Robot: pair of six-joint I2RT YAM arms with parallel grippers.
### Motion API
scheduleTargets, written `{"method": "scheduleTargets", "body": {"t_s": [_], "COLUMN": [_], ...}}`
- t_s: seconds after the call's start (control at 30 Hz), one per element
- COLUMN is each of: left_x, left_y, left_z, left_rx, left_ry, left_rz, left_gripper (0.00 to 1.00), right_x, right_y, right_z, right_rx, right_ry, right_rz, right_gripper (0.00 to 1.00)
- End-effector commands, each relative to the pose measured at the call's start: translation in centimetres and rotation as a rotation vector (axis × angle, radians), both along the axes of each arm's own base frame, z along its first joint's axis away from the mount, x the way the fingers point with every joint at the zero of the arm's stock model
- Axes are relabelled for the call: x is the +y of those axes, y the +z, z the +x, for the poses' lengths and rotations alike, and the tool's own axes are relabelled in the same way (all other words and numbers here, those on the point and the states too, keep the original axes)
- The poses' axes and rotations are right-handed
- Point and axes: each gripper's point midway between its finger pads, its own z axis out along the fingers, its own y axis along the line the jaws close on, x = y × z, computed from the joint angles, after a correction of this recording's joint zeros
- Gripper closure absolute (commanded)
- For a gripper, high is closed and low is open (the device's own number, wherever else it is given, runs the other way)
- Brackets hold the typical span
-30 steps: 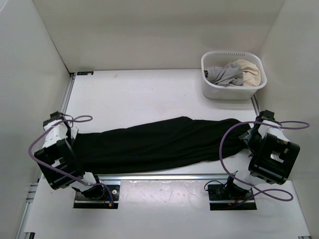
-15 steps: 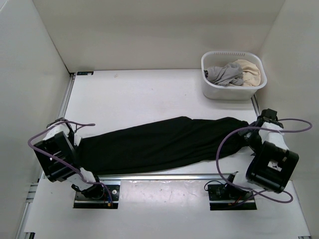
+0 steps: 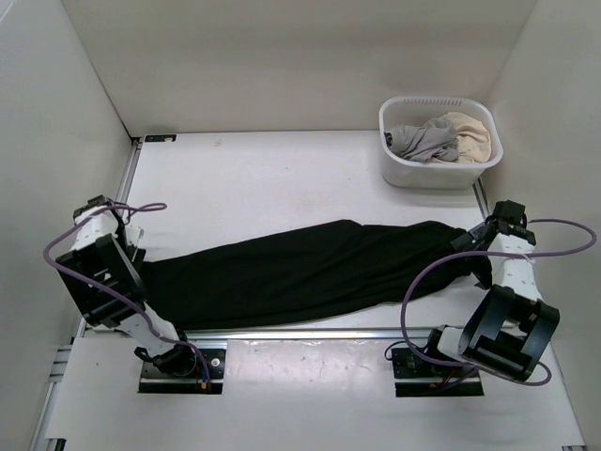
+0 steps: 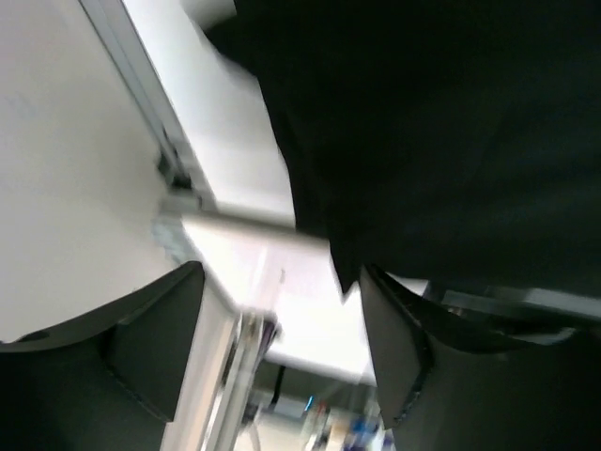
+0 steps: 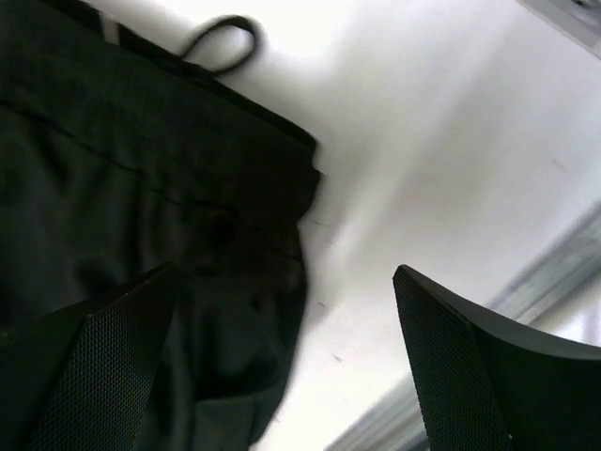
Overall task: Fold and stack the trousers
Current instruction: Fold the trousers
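The black trousers (image 3: pixel 300 268) lie stretched in one long band across the table, from near the left edge to near the right edge. My left gripper (image 3: pixel 130 256) hovers at their left end, open. In the left wrist view the left gripper (image 4: pixel 282 348) holds nothing, and the trousers (image 4: pixel 432 141) fill the upper right, blurred. My right gripper (image 3: pixel 484 246) sits at the trousers' right end, open. In the right wrist view the right gripper (image 5: pixel 282 366) stands wide apart over the trousers' end, which has a small hanging loop.
A white basket (image 3: pixel 390 155) with grey and beige clothes stands at the back right. A metal rail (image 3: pixel 310 332) runs along the near edge, just in front of the trousers. White walls close in on the left and right sides.
The left gripper has opened, and the right one has opened wider. The right gripper has risen a little; the trousers stay flat on the table.
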Motion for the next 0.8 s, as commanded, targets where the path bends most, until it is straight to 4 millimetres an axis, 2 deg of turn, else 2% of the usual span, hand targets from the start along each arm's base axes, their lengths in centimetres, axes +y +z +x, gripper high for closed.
{"method": "scheduleTargets", "body": {"t_s": [0.0,0.07,0.1,0.13,0.2,0.27,0.3,0.37,0.43,0.47,0.5,0.53,0.57,0.6,0.63,0.67,0.7,0.77], "left_x": [-0.7,-0.6,-0.4,-0.6,-0.7,-0.9,-1.1,-2.6,-2.8,-2.9,-3.1,-3.5,-3.5,-3.8,-3.9,-4.7,-4.4,-5.2], "left_y": [-1.0,-2.4,-2.9,-4.1,-5.3,-6.5,-6.7,-7.5,-7.9,-8.2,-8.7,-9.0,-9.2,-9.7,-9.8,-9.8,-8.9,-8.0], "left_z": [4.4,4.8,4.8,4.5,4.0,3.7,4.1,5.2,5.4,5.6,5.3,5.4,5.7,5.8,6.3,7.2,8.9,11.1], "left_rx": [-0.180,-0.167,-0.152,-0.120,-0.092,-0.072,-0.092,-0.141,-0.149,-0.154,-0.135,-0.136,-0.139,-0.131,-0.137,-0.156,-0.206,-0.257], "left_ry": [0.049,0.061,0.062,0.065,0.066,0.068,0.069,0.050,0.051,0.061,0.065,0.068,0.070,0.083,0.074,0.078,0.085,0.062], "left_rz": [-0.088,-0.106,-0.100,-0.117,-0.122,-0.133,-0.148,-0.250,-0.266,-0.272,-0.283,-0.308,-0.319,-0.336,-0.345,-0.379,-0.389,-0.413], "left_gripper": [0.21,0.17,0.15,0.15,0.13,0.13,0.13,0.13,0.18,0.23,0.34,0.40,0.47,0.56,0.66,0.68,0.71,0.74], "right_x": [-0.1,0.1,0.5,0.6,1.3,1.6,1.8,2.2,2.2,2.1,2.1,2.0,2.1,2.0,1.9,2.1,1.9,1.3], "right_y": [0.3,-0.2,-1.3,-1.5,-2.7,-4.1,-5.4,-6.3,-8.0,-8.3,-8.7,-8.8,-8.8,-8.9,-8.9,-8.9,-8.9,-8.1], "right_z": [3.6,5.3,5.4,6.2,6.6,6.4,6.0,5.1,3.2,2.8,2.4,2.2,2.2,2.5,2.5,2.8,3.0,4.2], "right_rx": [-0.110,-0.153,-0.134,-0.159,-0.154,-0.121,-0.080,-0.008,0.109,0.132,0.140,0.139,0.125,0.110,0.098,0.083,0.078,0.050], "right_ry": [0.051,0.090,0.113,0.124,0.139,0.139,0.125,0.106,0.083,0.078,0.066,0.064,0.056,0.057,0.058,0.063,0.087,0.112], "right_rz": [0.016,0.041,0.072,0.083,0.131,0.159,0.185,0.224,0.237,0.231,0.228,0.216,0.212,0.205,0.199,0.208,0.199,0.177], "right_gripper": [0.01,0.01,0.01,0.01,0.01,0.01,0.01,0.01,0.05,0.11,0.16,0.22,0.31,0.51,0.58,0.63,0.76,0.86]}}
